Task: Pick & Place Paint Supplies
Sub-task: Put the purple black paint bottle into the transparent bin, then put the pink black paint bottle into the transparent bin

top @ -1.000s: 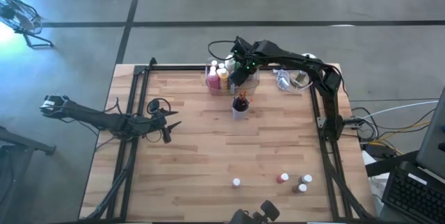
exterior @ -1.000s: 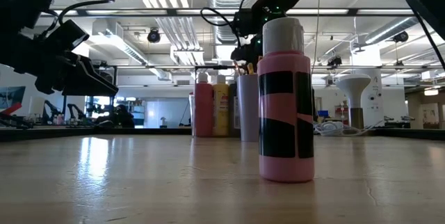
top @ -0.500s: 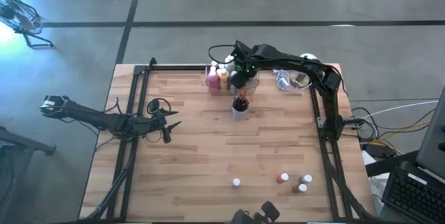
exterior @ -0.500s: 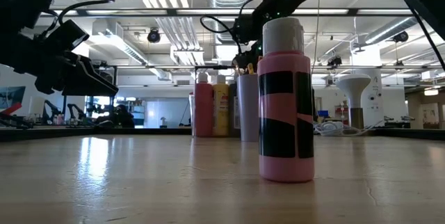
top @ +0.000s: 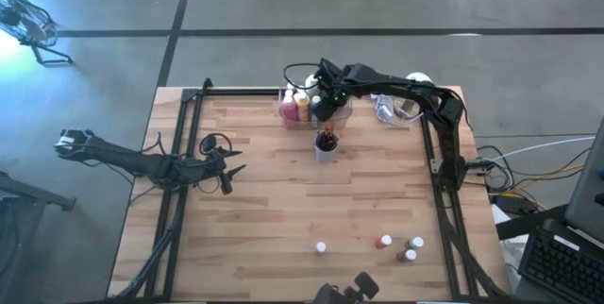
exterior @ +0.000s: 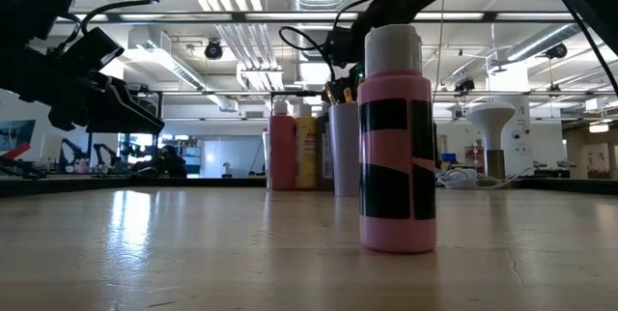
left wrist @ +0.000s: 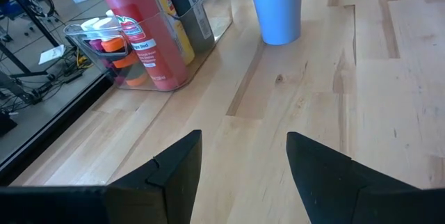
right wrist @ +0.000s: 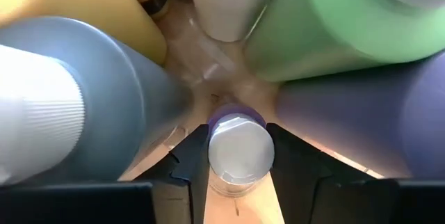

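Right pincer in the clear bin, pinching a small purple bottle
Bottle sits low among taller blue, green, purple and yellow bottles at the counter's far edge; left pincer spread, empty, hovering over left side

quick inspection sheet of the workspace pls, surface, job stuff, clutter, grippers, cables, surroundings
surface: wooden table, mostly bare.
job's things: tall bottles in a clear bin at the far edge; cup of brushes beside it; four small bottles at the near edge.
clutter: clear plastic item at the far right.
grippers: right gripper shut on a small purple bottle inside the bin; left gripper open, empty.
cables: on the table's left and right sides.
surroundings: concrete floor, keyboard at right.
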Controlling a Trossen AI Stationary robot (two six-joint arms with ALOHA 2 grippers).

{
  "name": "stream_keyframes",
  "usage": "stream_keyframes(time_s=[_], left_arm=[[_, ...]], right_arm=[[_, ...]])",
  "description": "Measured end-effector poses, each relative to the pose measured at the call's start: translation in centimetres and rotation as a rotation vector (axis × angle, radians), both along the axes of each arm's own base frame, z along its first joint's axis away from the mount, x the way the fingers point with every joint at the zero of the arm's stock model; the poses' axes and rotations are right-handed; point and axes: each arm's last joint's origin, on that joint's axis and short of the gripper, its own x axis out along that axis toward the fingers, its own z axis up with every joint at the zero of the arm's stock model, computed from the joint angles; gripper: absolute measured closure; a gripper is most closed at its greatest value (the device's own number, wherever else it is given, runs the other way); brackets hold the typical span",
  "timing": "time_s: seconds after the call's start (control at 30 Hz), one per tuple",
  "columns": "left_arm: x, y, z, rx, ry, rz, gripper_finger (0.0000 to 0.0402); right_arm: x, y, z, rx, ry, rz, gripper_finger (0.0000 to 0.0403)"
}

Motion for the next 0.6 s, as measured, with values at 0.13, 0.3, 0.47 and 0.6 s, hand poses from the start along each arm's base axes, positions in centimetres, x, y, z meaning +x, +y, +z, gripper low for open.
stream_keyframes(time_s=[0.13, 0.3, 0.47, 0.6], left_arm=[[0.00, 0.00, 0.01, 0.000, 0.000, 0.000, 0.0186], [0.00, 0.00, 0.00, 0.000, 0.000, 0.000, 0.0186], [0.00, 0.00, 0.01, 0.000, 0.000, 0.000, 0.0186], [0.00, 0.00, 0.00, 0.000, 0.000, 0.000, 0.0186]], right_arm=[[-0.12, -0.02, -0.16, -0.021, 0.019, -0.006, 0.0269], [-0.09, -0.04, -0.15, -0.026, 0.020, 0.010, 0.0233], [-0.08, -0.05, -0.16, -0.028, 0.022, 0.015, 0.0220], [-0.08, -0.05, 0.16, -0.036, 0.018, 0.028, 0.0223]])
